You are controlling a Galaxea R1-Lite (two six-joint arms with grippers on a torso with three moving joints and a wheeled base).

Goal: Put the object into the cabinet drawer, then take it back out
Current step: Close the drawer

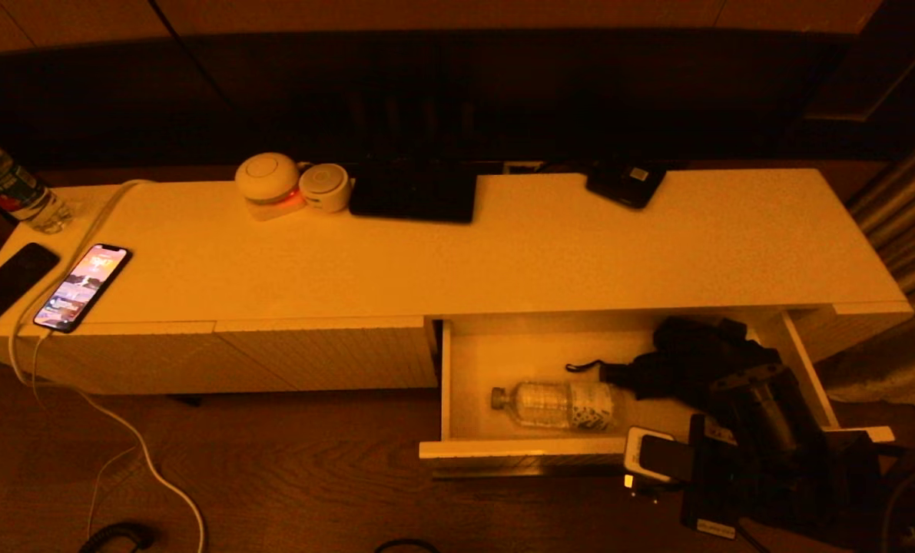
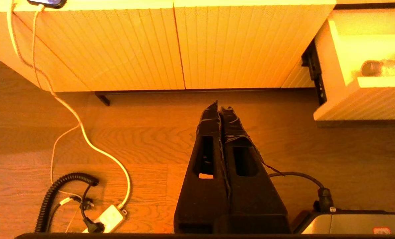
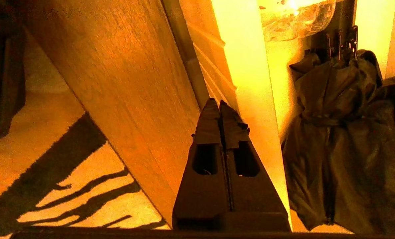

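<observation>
The cabinet drawer [image 1: 457,384] stands pulled out at the cabinet's right end. A clear plastic bottle [image 1: 557,405] lies on its side inside, next to a folded black umbrella [image 1: 687,361]. My right arm [image 1: 764,415] reaches over the drawer's front right corner. In the right wrist view the right gripper [image 3: 219,102] is shut and empty, just outside the drawer's front panel [image 3: 250,83], with the umbrella [image 3: 343,132] beside it and the bottle [image 3: 296,20] farther off. The left gripper [image 2: 220,105] hangs shut and empty over the wooden floor, left of the drawer [image 2: 366,106].
On the cabinet top [image 1: 580,253] lie two phones [image 1: 82,286], a white cable [image 1: 81,230], a water bottle [image 1: 8,188], two round white devices [image 1: 269,180] and a dark pad [image 1: 413,192]. A power strip [image 2: 107,217] and cords lie on the floor.
</observation>
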